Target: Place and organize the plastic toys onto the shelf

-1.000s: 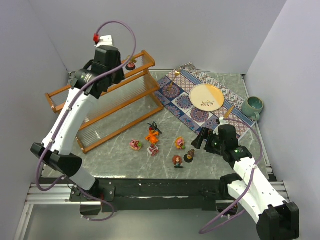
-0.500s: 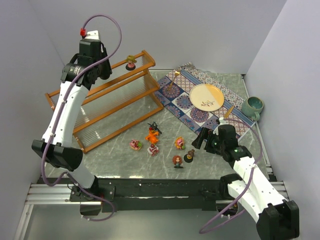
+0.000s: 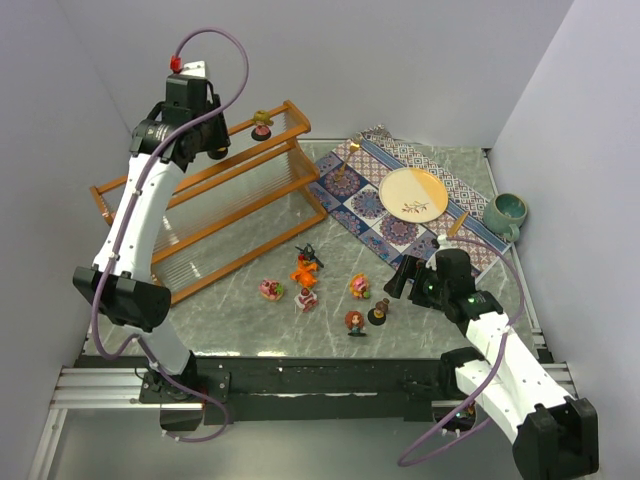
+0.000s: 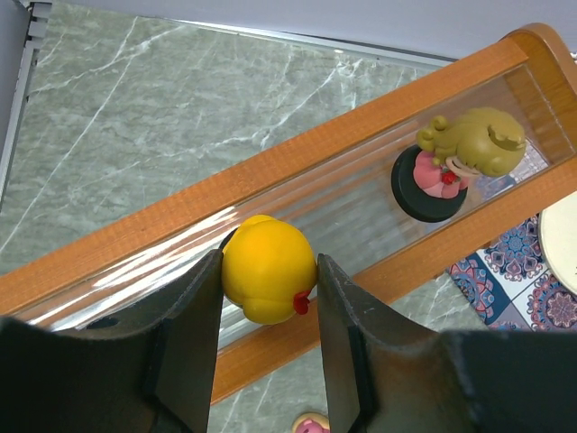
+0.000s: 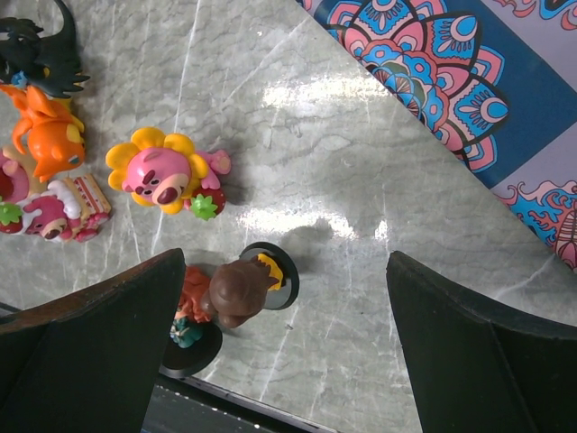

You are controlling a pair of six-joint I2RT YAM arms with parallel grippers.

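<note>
My left gripper is shut on a yellow-headed toy and holds it over the top tier of the shelf; from above it sits over the shelf's middle. A blonde doll on a black base stands on that tier at the right end. My right gripper is open above the table, with a brown-haired doll just inside its left finger and a red-haired doll partly behind that finger. A pink flowery toy, an orange one and a black spiky one lie beyond.
Several loose toys cluster on the marble table in front of the shelf. A patterned blue mat with a cream plate lies at the back right, and a teal mug stands by the right wall.
My left arm has swung left along the shelf's top tier, away from the blonde doll, then shifted slightly right. The right arm and the table toys have not moved.
</note>
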